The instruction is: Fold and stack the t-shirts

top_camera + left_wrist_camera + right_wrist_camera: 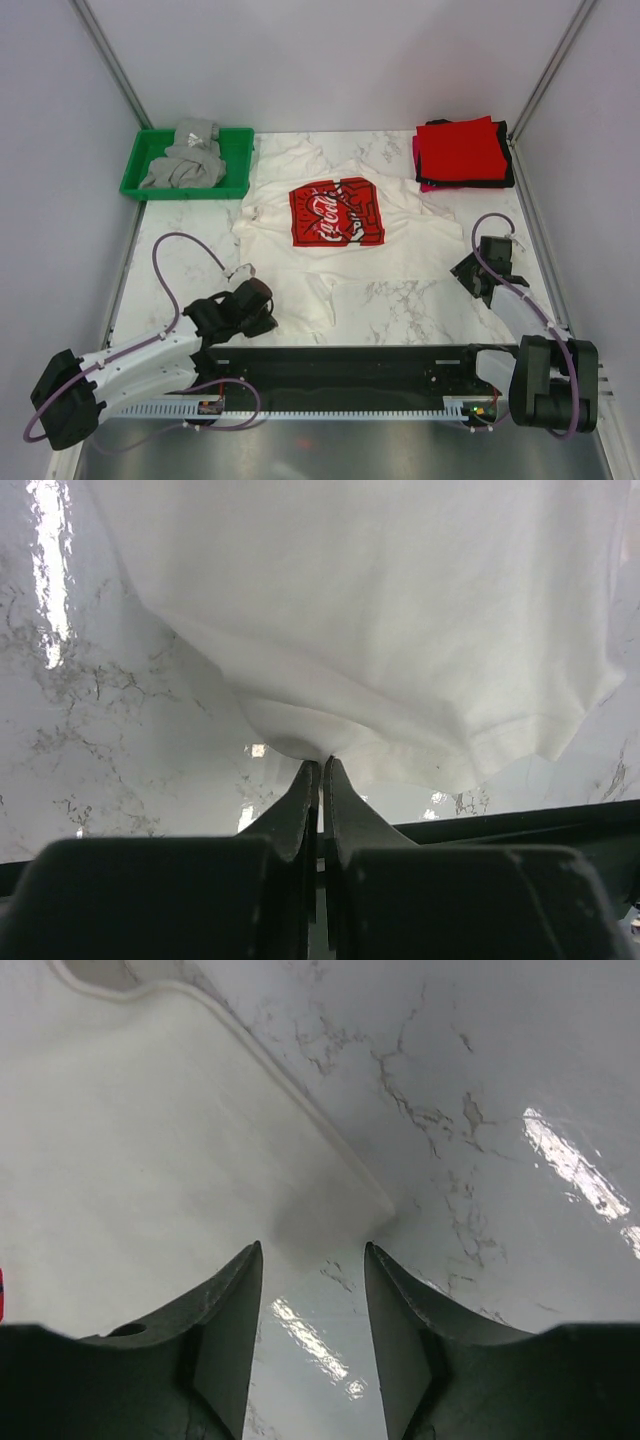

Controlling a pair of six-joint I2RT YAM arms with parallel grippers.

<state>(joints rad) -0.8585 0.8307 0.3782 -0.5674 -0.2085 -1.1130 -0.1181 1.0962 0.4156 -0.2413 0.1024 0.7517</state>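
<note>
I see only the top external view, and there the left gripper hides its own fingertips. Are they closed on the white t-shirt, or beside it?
Observer: In the left wrist view the left gripper is shut, its tips pinching a folded edge of the white t-shirt.
Operator: And the right gripper?
Observer: The right wrist view shows the right gripper open, with bare marble table between its fingers.
Operator: Where is the cloth there?
Observer: A hemmed corner of the shirt lies just ahead of the fingertips, not between them.
</note>
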